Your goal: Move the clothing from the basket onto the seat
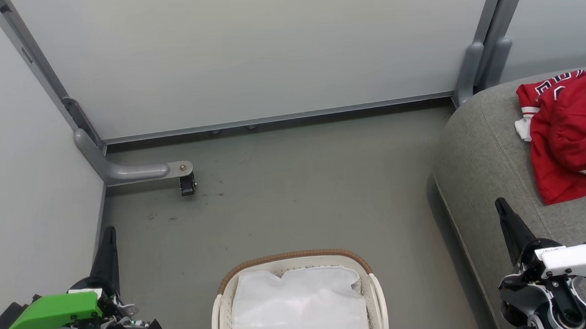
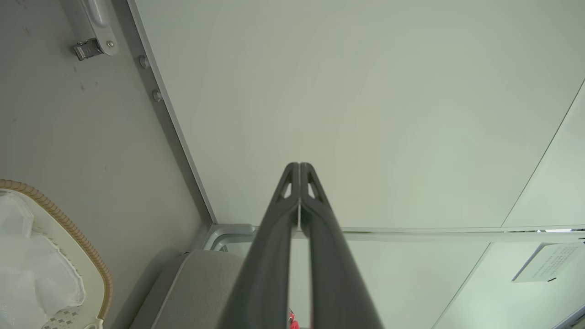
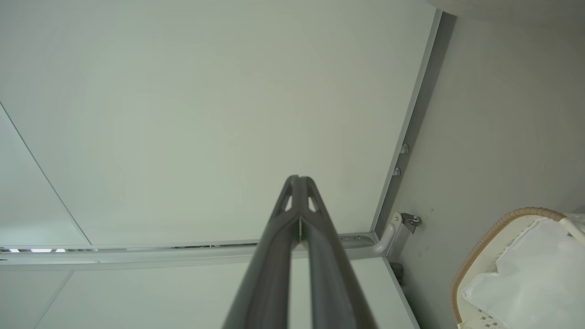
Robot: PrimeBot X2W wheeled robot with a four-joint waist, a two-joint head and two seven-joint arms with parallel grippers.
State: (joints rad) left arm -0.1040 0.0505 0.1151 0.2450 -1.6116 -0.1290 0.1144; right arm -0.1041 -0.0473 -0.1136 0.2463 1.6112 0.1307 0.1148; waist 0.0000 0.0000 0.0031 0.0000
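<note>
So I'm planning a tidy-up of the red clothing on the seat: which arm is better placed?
Right, probably. The right gripper, shut, is by the seat, near the clothing; the left gripper, also shut, is beyond the basket, by the opposite wall.

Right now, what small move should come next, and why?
Probably none, just stop: the clothing lies on the seat, what shows of the basket holds its white liner with no red, and the left gripper and right gripper are shut, holding nothing.

Partitioned lab booth dressed as a home corner: pale wall panels (image 1: 267,50), castered metal foot (image 1: 138,171) far left, grey sofa (image 1: 484,174) right.
</note>
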